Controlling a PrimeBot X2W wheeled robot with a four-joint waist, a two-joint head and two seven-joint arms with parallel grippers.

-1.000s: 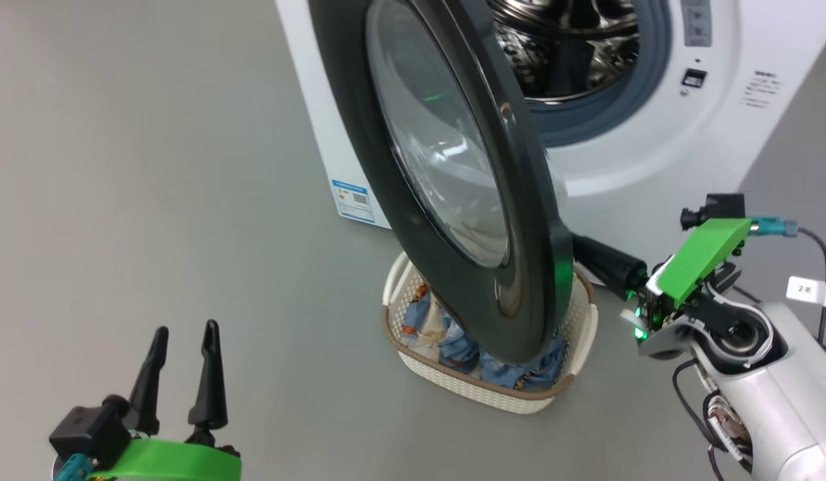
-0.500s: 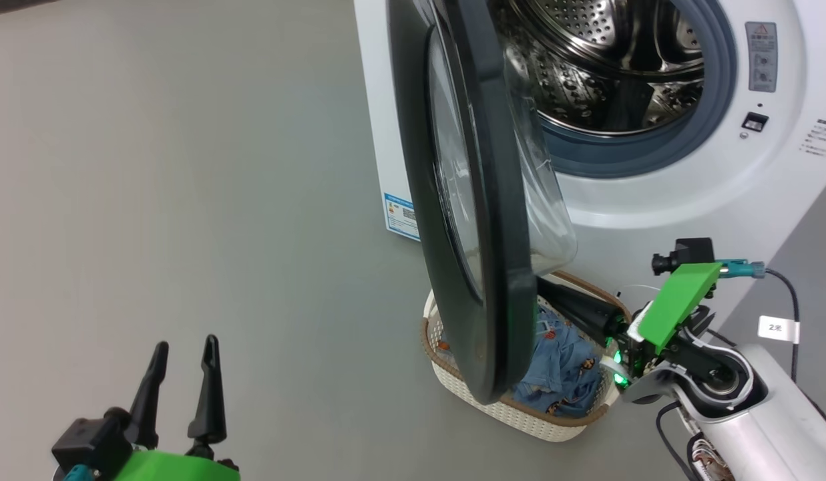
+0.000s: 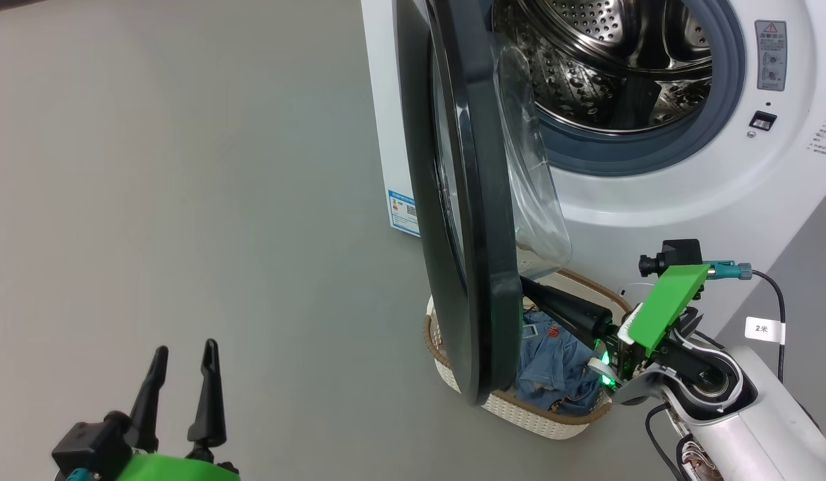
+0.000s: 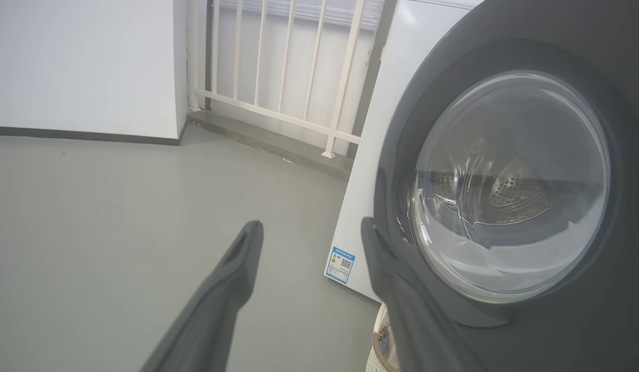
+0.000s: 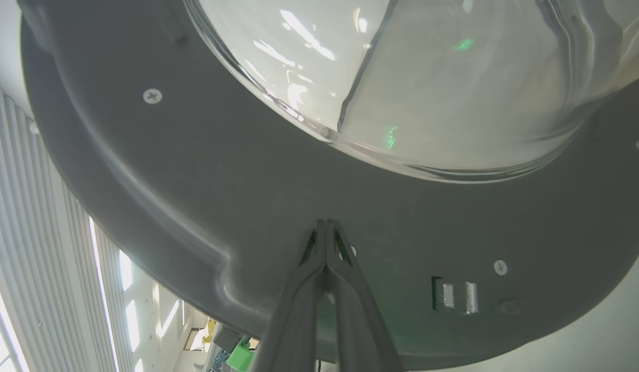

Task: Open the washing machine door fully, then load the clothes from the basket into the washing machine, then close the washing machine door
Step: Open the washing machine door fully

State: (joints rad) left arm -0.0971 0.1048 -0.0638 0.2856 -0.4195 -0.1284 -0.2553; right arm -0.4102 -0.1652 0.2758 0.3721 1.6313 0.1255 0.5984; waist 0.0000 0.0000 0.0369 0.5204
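Hovering over the floor (image 3: 185, 200) at lower left, my left jaws stand apart. The washing machine door (image 3: 476, 200) stands swung out, edge-on, above the basket (image 3: 519, 411) of clothes (image 3: 553, 361). My right jaws, pressed together, meet its inner face below the glass, before the washing machine (image 3: 653, 200).

One washer (image 3: 653, 194). One door (image 3: 479, 200). One basket (image 3: 539, 417). One clothes bundle (image 3: 553, 361). One blue sticker (image 3: 402, 210). Two grippers: left gripper (image 3: 185, 346), right gripper (image 5: 325, 223).
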